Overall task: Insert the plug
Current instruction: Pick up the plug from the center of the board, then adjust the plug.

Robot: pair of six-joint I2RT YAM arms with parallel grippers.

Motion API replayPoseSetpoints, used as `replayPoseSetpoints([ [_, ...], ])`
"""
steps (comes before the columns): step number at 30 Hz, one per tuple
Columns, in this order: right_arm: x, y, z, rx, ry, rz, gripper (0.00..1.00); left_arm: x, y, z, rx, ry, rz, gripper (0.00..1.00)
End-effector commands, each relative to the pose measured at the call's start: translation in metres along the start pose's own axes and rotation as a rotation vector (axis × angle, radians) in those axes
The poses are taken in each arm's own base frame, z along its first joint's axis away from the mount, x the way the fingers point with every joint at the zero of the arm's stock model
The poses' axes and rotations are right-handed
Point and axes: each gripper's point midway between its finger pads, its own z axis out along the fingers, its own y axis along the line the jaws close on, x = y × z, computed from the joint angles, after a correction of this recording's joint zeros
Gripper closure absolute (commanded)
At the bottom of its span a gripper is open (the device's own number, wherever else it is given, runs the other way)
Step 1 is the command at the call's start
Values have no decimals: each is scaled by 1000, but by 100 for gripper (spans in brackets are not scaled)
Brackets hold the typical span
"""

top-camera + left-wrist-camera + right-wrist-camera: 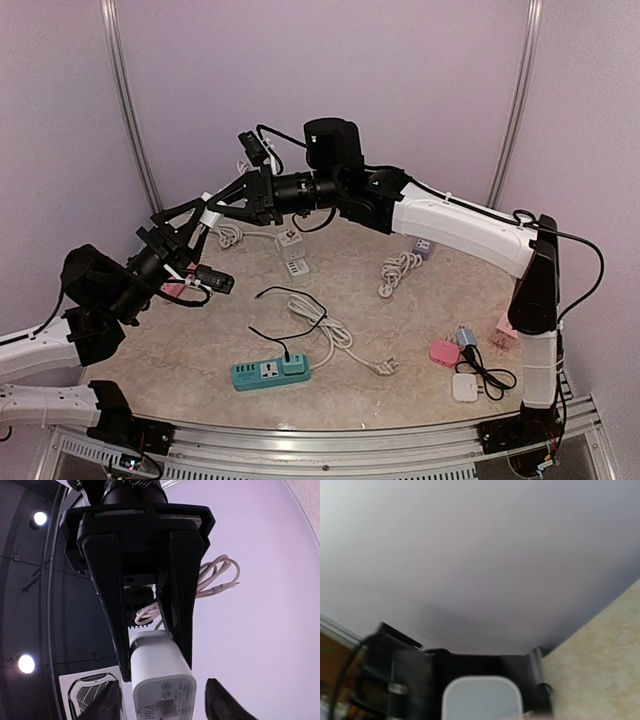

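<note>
At the left, in the air above the back-left part of the table (420, 320), the left gripper (165, 705) is seen with its fingers (225, 707) parted. A strip of wall shows between one finger and the white plug (160, 680), so nothing is gripped by it. The one white plug is held off the table, pinched at its cable end by the right gripper (154, 655), whose two black fingers are pressed against its sides. "PRA" is printed on the plug's face beside a round mark; the rest is cut off. One looped white cable (215, 577) is seen behind it.

On the table, one teal power strip (262, 375) is counted near the front, with one teal block (293, 362) on a black lead at its right end. One loose white cord (335, 335) lies beside it. Farther back are one white power strip (295, 262), one coiled white lead (398, 270) and one lilac adapter (423, 247). At the right are a pink adapter (443, 351), a white square adapter (464, 387) and a second pink adapter (505, 328).
</note>
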Motion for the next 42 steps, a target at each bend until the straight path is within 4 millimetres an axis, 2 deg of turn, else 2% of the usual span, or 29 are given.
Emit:
replayPoseSetpoints([
  [1, 3, -2, -8, 76, -6, -142, 100, 4, -26, -7, 125, 18, 350, 30],
  [3, 1, -8, -14, 131, -16, -181, 100, 8, -35, -12, 179, 35, 328, 16],
  [5, 0, -16, -20, 203, -18, -233, 100, 14, -42, -22, 231, 58, 289, 7],
  [7, 3, -27, -25, 274, -1, -301, 100, 19, -52, -33, 306, 89, 229, 2],
  [9, 13, -41, -28, 353, 43, -423, 100, 27, -65, -49, 406, 146, 137, 1],
  [12, 51, -52, -20, 390, 166, -647, 100, 41, -82, -77, 549, 283, -108, 1],
  [14, 84, -56, -12, 362, 242, -799, 100, 45, -89, -94, 634, 365, -338, 1],
  [18, 155, -66, -2, 246, 342, -1019, 100, 31, -93, -116, 798, 427, -835, 1],
  [20, 176, -70, -1, 201, 362, -1043, 100, 26, -98, -126, 821, 470, -1024, 1],
  [23, 200, -85, 3, 192, 413, -1051, 100, 25, -110, -135, 838, 554, -1218, 1],
  [27, 230, -114, 11, 215, 508, -1085, 100, 15, -119, -131, 867, 587, -1449, 1],
  [30, 238, -131, 8, 253, 534, -1090, 100, -11, -115, -132, 927, 477, -1570, 3],
  [32, 241, -136, 5, 268, 541, -1101, 100, -25, -113, -135, 972, 399, -1587, 8],
  [34, 237, -130, 4, 263, 516, -1115, 100, -37, -103, -133, 989, 299, -1616, 15],
  [37, 227, -119, 1, 246, 469, -1123, 100, -61, -84, -128, 1024, 89, -1636, 20],
  [39, 218, -113, -1, 242, 450, -1125, 100, -79, -84, -129, 1066, -15, -1577, 20],
  [42, 212, -104, -4, 226, 430, -1130, 100, -106, -99, -133, 1111, -112, -1417, 19],
])
